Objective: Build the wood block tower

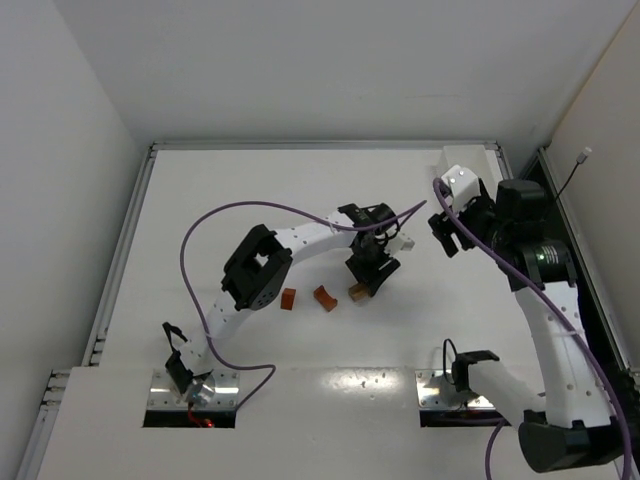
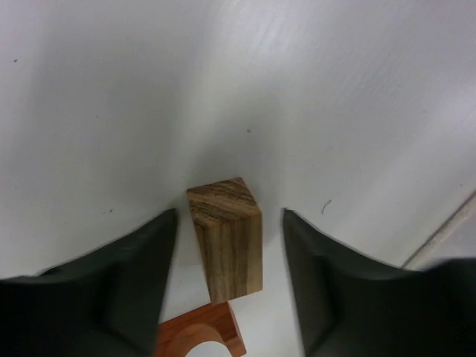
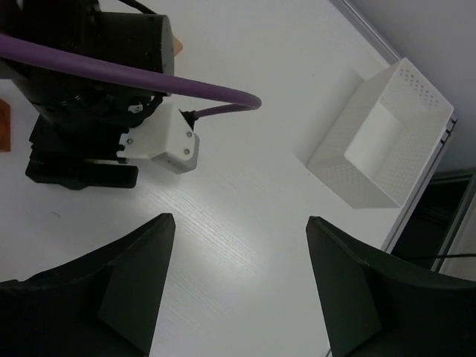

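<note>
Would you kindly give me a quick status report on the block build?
Left gripper open, straddling upright tan block, not touching. Right gripper open, empty. Red arch block close by, nothing stacked.

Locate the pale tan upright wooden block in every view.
Top external: pale tan wooden block at centre, beneath the left tool.
Left wrist: centre, between that tool's fingers, untouched.
Right wrist: not identifiable.
Shared landmark: the left tool.

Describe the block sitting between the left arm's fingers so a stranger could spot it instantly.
Find the left arm's end effector. Between its open fingers stands a pale tan, dark-streaked block, taller than wide, unlike the reddish-brown blocks beside it.
</note>
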